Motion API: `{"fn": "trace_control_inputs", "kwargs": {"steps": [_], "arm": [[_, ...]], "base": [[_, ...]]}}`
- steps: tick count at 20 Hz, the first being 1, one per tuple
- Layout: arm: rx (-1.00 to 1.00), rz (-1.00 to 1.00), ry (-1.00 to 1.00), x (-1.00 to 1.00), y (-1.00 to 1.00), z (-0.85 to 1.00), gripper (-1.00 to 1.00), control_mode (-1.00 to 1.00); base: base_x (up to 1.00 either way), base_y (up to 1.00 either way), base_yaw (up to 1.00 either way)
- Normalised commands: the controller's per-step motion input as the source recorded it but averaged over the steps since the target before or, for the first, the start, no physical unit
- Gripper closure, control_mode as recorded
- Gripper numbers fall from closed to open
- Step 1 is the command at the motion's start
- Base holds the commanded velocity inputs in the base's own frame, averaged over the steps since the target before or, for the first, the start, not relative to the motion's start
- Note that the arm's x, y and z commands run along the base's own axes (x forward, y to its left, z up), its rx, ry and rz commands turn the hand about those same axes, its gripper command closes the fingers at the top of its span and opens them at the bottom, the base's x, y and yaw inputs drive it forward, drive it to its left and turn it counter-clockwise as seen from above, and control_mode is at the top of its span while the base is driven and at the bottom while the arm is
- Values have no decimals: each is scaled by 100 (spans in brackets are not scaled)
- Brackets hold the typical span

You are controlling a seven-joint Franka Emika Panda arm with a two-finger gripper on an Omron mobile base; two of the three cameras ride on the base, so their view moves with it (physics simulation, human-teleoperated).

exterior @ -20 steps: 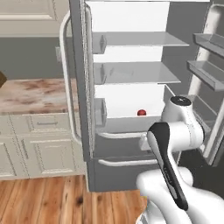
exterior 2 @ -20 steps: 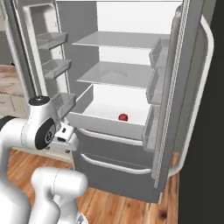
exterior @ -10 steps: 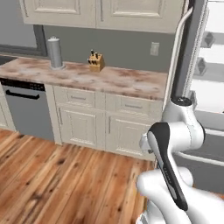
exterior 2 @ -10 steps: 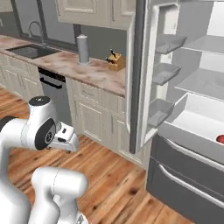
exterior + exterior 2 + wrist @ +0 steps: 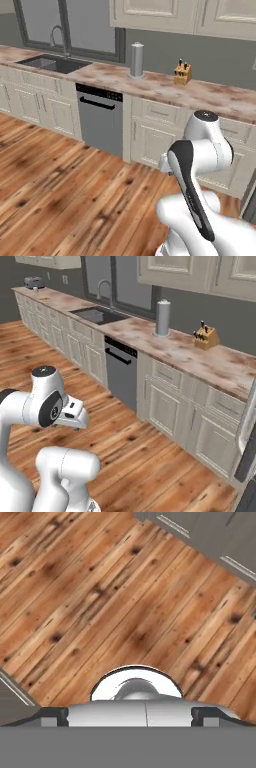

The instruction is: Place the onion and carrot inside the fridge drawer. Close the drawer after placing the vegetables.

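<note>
The white arm's gripper [image 5: 130,714] stands spread wide and empty, pointing down over the brown wooden plank floor [image 5: 100,597]. The base faces a long marble-topped counter [image 5: 165,87] that carries a grey upright cylinder [image 5: 137,60] and a wooden knife block [image 5: 182,73], with a dark sink [image 5: 47,63] to the left and a grey dishwasher front [image 5: 100,119] below.

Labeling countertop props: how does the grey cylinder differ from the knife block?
The grey cylinder is tall, round and plain grey; the knife block is short, boxy and tan wood. The cylinder's top is smooth, while dark handles stick out of the block. The cylinder stands nearer the sink. Both stand upright on the marbled counter, near the wall.
</note>
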Motion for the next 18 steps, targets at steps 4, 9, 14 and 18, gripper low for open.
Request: {"fn": "trace_control_inputs", "kwargs": {"steps": [4, 9, 14, 18], "arm": [[0, 0, 0, 0, 0, 0, -100, 100], [0, 0, 0, 0, 0, 0, -100, 100], [0, 0, 0, 0, 0, 0, -100, 100], [0, 0, 0, 0, 0, 0, -100, 100]], "base": [[96, 100, 16], [100, 99, 1], [100, 80, 0], [100, 30, 0]]}}
